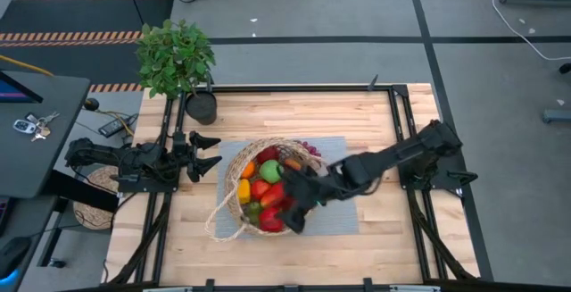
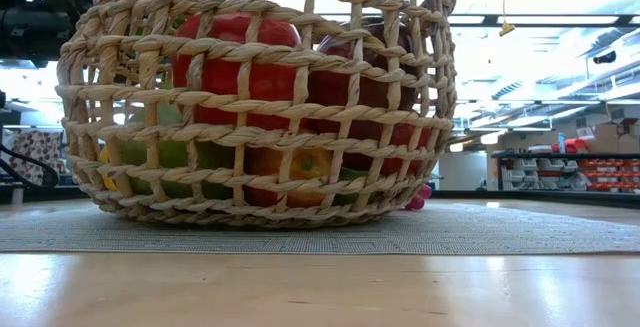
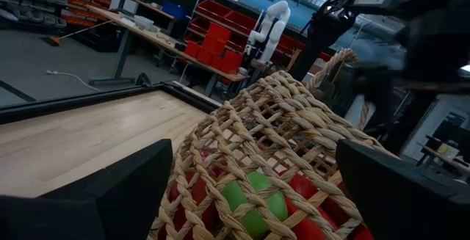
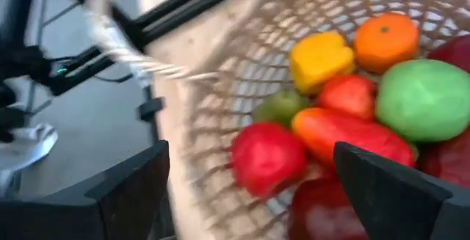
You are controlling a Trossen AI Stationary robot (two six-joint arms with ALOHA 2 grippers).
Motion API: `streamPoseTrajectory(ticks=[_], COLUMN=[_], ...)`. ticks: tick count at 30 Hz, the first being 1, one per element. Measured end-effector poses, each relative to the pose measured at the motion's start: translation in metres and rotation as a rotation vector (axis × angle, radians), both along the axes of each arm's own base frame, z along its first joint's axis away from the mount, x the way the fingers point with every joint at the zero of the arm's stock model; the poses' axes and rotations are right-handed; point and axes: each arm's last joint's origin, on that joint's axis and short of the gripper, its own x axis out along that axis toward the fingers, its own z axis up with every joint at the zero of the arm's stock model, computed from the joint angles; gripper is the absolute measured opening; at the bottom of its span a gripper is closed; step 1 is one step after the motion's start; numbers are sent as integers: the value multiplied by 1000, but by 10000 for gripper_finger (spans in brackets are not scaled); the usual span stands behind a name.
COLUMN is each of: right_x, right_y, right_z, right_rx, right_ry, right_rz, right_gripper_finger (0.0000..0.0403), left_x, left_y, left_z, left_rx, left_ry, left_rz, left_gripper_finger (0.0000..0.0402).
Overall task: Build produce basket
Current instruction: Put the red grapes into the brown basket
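Right gripper [image 1: 294, 210] jaws apart, empty, hovers over basket [image 1: 234, 210] near rim; produce [image 1: 268, 171] sits inside, directly below. Left gripper [image 1: 207, 154] apart, idle beside basket. Your right arm is nearer.

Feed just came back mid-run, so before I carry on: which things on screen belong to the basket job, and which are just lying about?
Job:
wicker basket
produce in the basket
right gripper, open, over the basket
left gripper, open, waiting beside the basket

Lying about:
potted plant
grey mat under the basket
keys on the side desk
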Motion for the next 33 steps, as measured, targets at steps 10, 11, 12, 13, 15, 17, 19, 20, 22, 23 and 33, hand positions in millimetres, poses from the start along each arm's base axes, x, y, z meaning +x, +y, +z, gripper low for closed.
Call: streamPoseTrajectory(ticks=[10,11,12,13,15,17,19,20,22,23,33], right_x=[-55,-63,-71,-77,-89,-99,-107,-110,-116,-120,-136], right_y=[37,39,41,42,48,56,62,65,70,71,66], right_z=[16,12,8,4,-3,-6,-8,-8,-8,-8,-57], right_rx=[-44,-59,-76,-93,-125,-134,-143,-145,-144,-150,-308], right_ry=[232,291,339,375,430,453,470,475,479,487,595], right_rz=[-179,-219,-256,-288,-328,-340,-347,-349,-359,-371,-462], right_gripper_finger=[384,384,384,384,384,384,384,384,384,384,377], left_x=[0,0,0,0,0,0,0,0,0,0,0], left_y=[0,0,0,0,0,0,0,0,0,0,0], left_z=[0,0,0,0,0,0,0,0,0,0,0], left_rx=[0,0,0,0,0,0,0,0,0,0,0], left_ry=[0,0,0,0,0,1,0,0,0,0,0], left_rz=[0,0,0,0,0,0,0,0,0,0,0], left_gripper_finger=[389,389,389,389,389,389,389,389,389,389,389])
